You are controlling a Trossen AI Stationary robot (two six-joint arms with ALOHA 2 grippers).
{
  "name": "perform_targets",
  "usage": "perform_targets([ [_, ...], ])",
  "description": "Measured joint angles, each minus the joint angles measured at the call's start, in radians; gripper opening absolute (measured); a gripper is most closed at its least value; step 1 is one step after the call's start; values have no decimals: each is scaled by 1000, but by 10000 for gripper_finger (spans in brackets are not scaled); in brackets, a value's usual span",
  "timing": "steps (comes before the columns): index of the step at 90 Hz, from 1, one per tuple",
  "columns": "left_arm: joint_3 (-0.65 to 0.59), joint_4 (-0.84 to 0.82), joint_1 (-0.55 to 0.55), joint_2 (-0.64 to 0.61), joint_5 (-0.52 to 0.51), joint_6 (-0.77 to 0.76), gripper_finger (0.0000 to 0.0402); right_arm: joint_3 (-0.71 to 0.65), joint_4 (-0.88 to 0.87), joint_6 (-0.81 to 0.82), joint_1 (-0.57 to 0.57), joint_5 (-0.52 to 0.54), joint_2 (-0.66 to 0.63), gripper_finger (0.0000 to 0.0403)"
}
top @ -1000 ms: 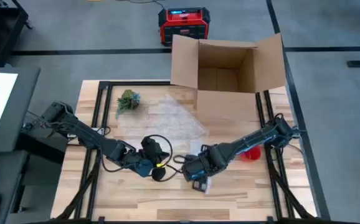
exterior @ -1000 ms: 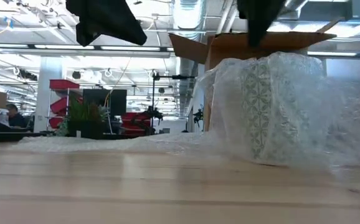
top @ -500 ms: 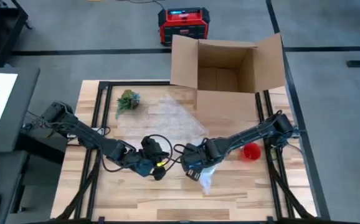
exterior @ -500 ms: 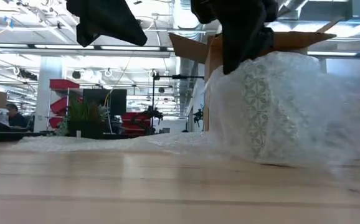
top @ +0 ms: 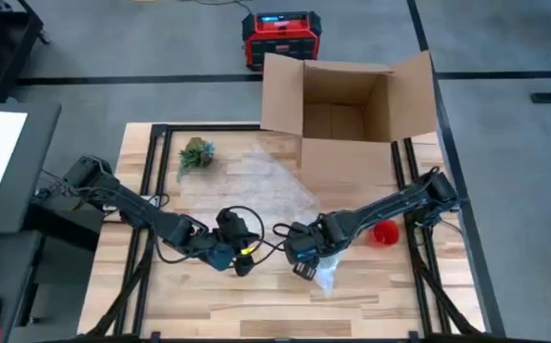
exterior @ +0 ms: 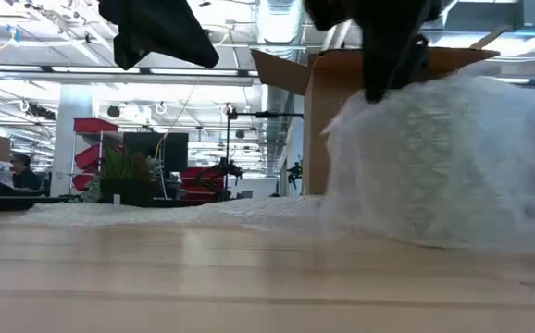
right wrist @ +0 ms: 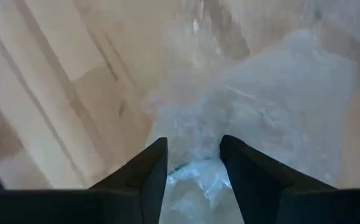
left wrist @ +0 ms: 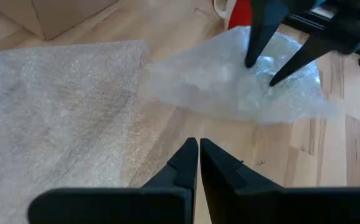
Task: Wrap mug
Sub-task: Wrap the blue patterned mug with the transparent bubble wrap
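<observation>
The mug is bundled in bubble wrap (top: pixel 325 274) near the table's front middle. It shows only faintly through the wrap as a pale patterned shape (exterior: pixel 423 171). My right gripper (top: pixel 304 266) is at the bundle's top, coming from above, partly shut with wrap between its fingers. A flat sheet of bubble wrap (top: pixel 252 181) lies on the table behind the bundle. My left gripper (top: pixel 242 259) hovers shut just left of the bundle, touching nothing. My right gripper has a bunched fold of bubble wrap (right wrist: pixel 195 169) between its two fingers (left wrist: pixel 251 57) at the bundle's top. The fingers slant down onto it from above. The bundle's bottom rests on the table, and the wrap lies slack around it.
An open cardboard box (top: pixel 347 105) stands at the back of the table, a little right of the middle. A small green plant (top: pixel 196 154) sits at the far left. A red object (top: pixel 384 232) lies right of the bundle. A black cable loop (top: pixel 242 221) hangs by my left gripper.
My right gripper has come down onto the top of the bundle, then shifted a little toward the table's right edge. The wrap has been drawn over the mug and spread toward the right, so the mug's pattern shows dimmer than before.
</observation>
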Motion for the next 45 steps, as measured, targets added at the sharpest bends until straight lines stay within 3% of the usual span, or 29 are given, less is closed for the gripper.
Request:
perform_targets([
  [45, 0, -1, 0, 0, 0, 0, 0, -27, 11, 18, 55, -35, 74, 148],
])
